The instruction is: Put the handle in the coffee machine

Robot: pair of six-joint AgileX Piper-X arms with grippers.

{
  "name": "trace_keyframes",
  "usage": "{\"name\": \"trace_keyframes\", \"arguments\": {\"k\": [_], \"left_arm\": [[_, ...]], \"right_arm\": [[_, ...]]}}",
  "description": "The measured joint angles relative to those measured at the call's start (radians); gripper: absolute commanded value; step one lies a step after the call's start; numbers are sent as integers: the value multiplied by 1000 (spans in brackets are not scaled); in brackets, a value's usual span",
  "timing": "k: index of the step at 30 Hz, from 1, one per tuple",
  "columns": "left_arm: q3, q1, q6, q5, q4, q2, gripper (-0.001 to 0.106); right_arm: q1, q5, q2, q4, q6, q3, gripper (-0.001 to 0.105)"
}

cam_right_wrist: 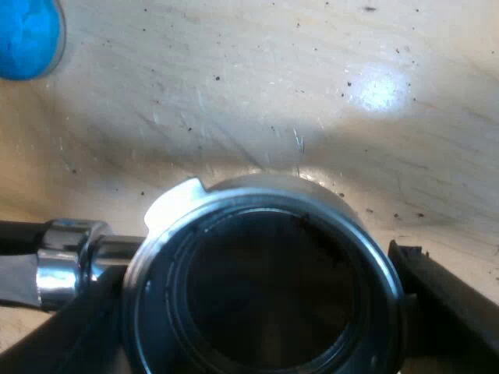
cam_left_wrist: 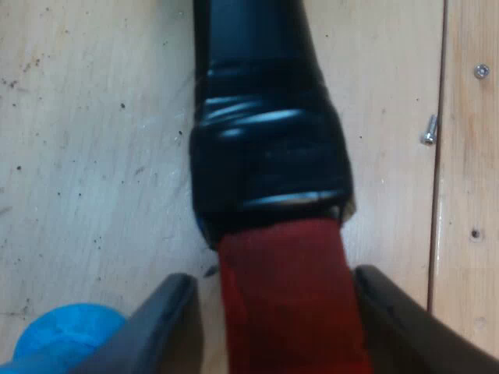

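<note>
The left gripper (cam_left_wrist: pixel 274 276) points down at the wooden table (cam_left_wrist: pixel 93 156). It is set astride the handle (cam_left_wrist: pixel 265 148) of the metal holder (cam_right_wrist: pixel 234 195), just where the glossy black tape wrap gives way to the red end (cam_left_wrist: pixel 292 312). Whether it is clamped on the handle or only standing around it, I cannot tell from this angle. The right gripper (cam_right_wrist: pixel 249 292) also looks down from above. It has one black finger (cam_right_wrist: pixel 444 304) against each side of the holder's basket (cam_right_wrist: pixel 269 296) and grasps it by the rim.

The holder is over the table with the basket mouth turned up, dark and hollow inside. A small lug on the steel rim faces the blue tamper (cam_left_wrist: pixel 66 335). A polished chrome neck (cam_right_wrist: pixel 66 269) joins the basket to the handle. The red end is near the tamper, and the basket is well apart from it. Two small screws (cam_left_wrist: pixel 429 128) lie on the table across the handle from the tamper.
</note>
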Motion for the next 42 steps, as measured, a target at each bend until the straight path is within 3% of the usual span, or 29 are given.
{"name": "trace_keyframes", "arguments": {"k": [17,20,22,23,27,28,32,33,34,36,38,42], "left_arm": [[0,0,0,28,-69,0,36],[0,0,0,28,-71,0,24],[0,0,0,28,-71,0,6],[0,0,0,25,-71,0,2],[0,0,-5,17,-74,0,0],[0,0,-5,17,-74,0,0],[0,0,1,14,-74,0,0],[0,0,1,14,-71,0,0],[0,0,1,14,-71,0,0],[0,0,1,14,-69,0,0],[0,2,1,14,-68,0,0],[3,21,32,23,-40,2,0]], "right_arm": [[0,0,0,0,6,0,0],[0,0,0,0,6,0,0],[0,0,0,0,11,0,0],[0,0,0,0,18,0,0],[0,0,0,0,24,0,1],[0,0,0,0,24,0,5],[0,0,0,0,24,0,53],[0,0,0,0,24,0,71],[0,0,0,-2,24,0,76],[0,0,0,-6,24,0,97],[0,0,0,-9,18,0,99],[0,63,-18,24,-31,-62,94]]}}
